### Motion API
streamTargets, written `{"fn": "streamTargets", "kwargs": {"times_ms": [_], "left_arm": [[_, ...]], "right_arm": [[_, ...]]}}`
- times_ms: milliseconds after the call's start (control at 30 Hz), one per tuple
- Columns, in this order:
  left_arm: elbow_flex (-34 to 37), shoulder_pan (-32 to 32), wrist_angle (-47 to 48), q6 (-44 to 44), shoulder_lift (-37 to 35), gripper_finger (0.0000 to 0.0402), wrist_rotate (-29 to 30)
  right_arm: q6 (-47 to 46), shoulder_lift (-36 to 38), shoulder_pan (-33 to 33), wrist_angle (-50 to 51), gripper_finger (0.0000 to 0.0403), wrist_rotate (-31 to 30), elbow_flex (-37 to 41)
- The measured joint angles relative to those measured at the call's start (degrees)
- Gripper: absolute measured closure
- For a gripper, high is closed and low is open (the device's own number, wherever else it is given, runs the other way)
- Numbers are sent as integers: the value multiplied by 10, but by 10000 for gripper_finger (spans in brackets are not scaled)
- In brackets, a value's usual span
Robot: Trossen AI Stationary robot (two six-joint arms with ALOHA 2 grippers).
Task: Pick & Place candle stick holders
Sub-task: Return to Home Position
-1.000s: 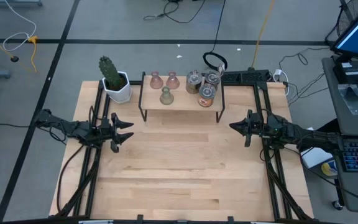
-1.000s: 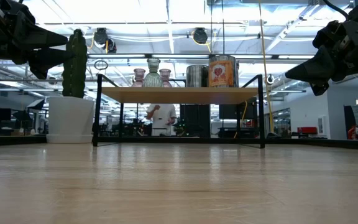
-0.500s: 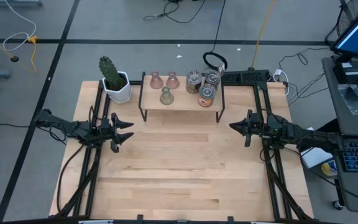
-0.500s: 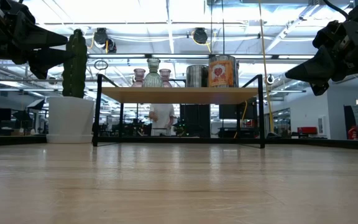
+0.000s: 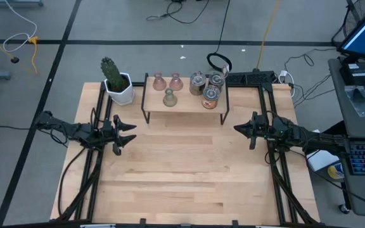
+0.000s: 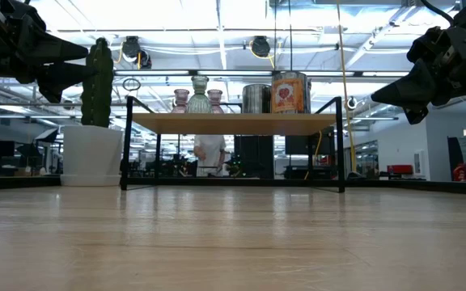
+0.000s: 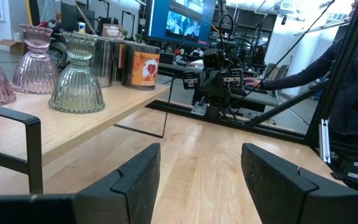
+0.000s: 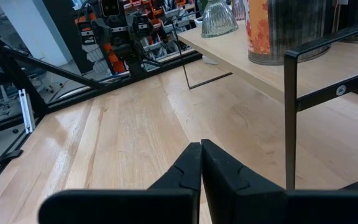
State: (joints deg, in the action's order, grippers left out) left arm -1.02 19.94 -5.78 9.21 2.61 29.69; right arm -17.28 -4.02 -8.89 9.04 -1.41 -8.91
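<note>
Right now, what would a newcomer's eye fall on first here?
The small shelf at the back of the table, crowded with three glass holders and three metal cans. A potted cactus stands beside it, and the left gripper, jaws open, and right gripper, jaws shut, hang empty at the table's sides.

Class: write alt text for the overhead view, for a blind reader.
Three glass holders and three metal cans stand on a shelf at the back of the table, beside a cactus. The left gripper, open, and right gripper, shut, hang empty at the sides.
</note>
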Motion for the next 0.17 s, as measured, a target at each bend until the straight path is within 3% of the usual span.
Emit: {"fn": "streamTargets", "kwargs": {"times_ms": [167], "left_arm": [[0,0,0,0,0,179,0]], "right_arm": [[0,0,0,0,399,0,0]]}}
